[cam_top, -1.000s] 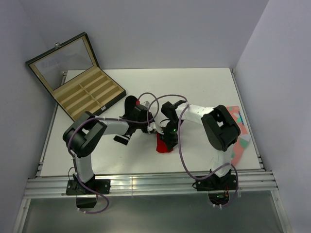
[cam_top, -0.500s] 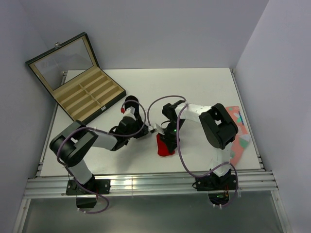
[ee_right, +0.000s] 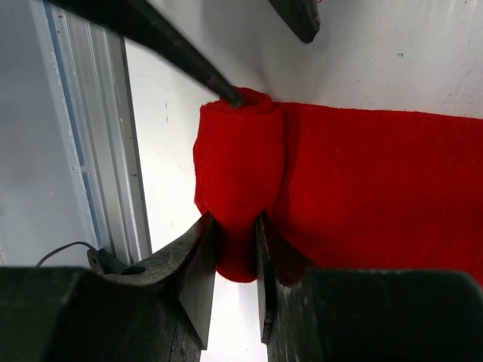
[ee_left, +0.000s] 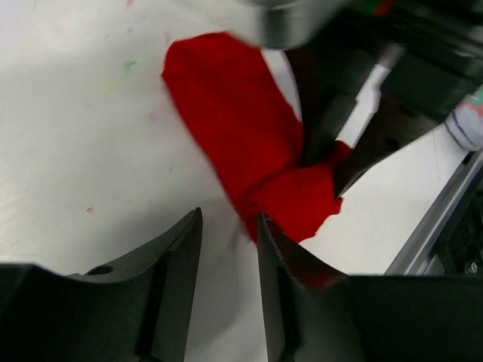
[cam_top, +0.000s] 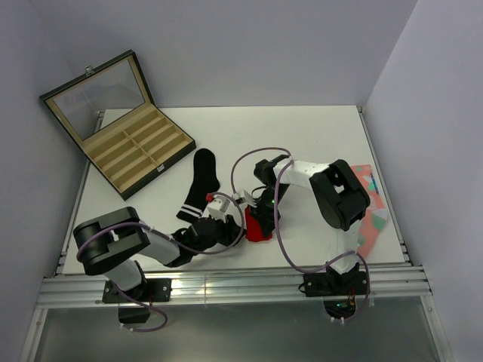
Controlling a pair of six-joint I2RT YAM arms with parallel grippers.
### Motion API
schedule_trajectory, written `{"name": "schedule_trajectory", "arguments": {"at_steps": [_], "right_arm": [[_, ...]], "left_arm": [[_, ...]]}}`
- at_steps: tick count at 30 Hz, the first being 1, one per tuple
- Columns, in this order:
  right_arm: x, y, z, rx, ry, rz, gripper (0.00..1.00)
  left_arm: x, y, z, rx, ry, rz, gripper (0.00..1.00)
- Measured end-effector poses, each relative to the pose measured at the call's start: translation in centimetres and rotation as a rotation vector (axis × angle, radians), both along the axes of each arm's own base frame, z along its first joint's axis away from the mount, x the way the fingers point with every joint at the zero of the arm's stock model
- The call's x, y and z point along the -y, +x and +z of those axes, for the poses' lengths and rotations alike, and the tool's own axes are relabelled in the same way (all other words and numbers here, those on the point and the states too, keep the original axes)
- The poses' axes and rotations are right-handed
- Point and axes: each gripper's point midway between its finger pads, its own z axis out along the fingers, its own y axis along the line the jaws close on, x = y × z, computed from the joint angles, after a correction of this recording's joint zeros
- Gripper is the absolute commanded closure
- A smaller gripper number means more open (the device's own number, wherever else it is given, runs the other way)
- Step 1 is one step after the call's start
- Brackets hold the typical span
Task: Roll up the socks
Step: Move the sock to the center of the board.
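The red sock (cam_top: pixel 256 226) lies on the white table, its near end rolled into a small roll (ee_right: pixel 238 162). My right gripper (ee_right: pixel 235 234) is shut on that roll; in the top view it (cam_top: pixel 262 216) stands over the sock. My left gripper (ee_left: pixel 229 226) is open with only table between its jaws, low at the sock's left side (cam_top: pixel 238 222); one fingertip (ee_right: pixel 226 94) touches the roll's end. The red sock (ee_left: pixel 241 128) shows flat beyond it. The black sock (cam_top: pixel 199 181) with white cuff stripes lies flat, left of the red one.
An open wooden box (cam_top: pixel 136 147) with compartments sits at the back left. A salmon-pink patterned sock (cam_top: pixel 379 215) lies at the table's right edge. The metal rail (ee_right: pixel 98 151) of the front edge runs close beside the roll.
My left arm swung from over the black sock down toward the front edge, uncovering that sock; its gripper now sits at the red sock's left. The right gripper stays on the red sock.
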Motion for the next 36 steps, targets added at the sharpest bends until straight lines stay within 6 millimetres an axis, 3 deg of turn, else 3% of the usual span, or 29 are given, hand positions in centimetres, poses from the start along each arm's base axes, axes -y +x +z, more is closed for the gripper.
{"name": "schedule_trajectory", "arguments": {"at_steps": [8, 18, 26, 36], "right_arm": [[0.0, -0.1, 0.0, -0.018, 0.003, -0.009, 0.86], [0.0, -0.2, 0.0, -0.043, -0.003, -0.017, 0.86], [0.2, -0.3, 0.0, -0.051, -0.009, -0.021, 0.86], [0.3, -0.6, -0.1, -0.083, -0.023, -0.033, 0.85]], "left_arm": [[0.9, 0.2, 1.5, 0.133, 0.013, -0.054, 0.54], [4.0, 0.1, 4.0, 0.256, 0.037, -0.177, 0.53], [5.6, -1.0, 2.4, 0.254, 0.105, -0.313, 0.53], [5.8, -2.4, 1.0, 0.224, 0.127, -0.400, 0.53]]}}
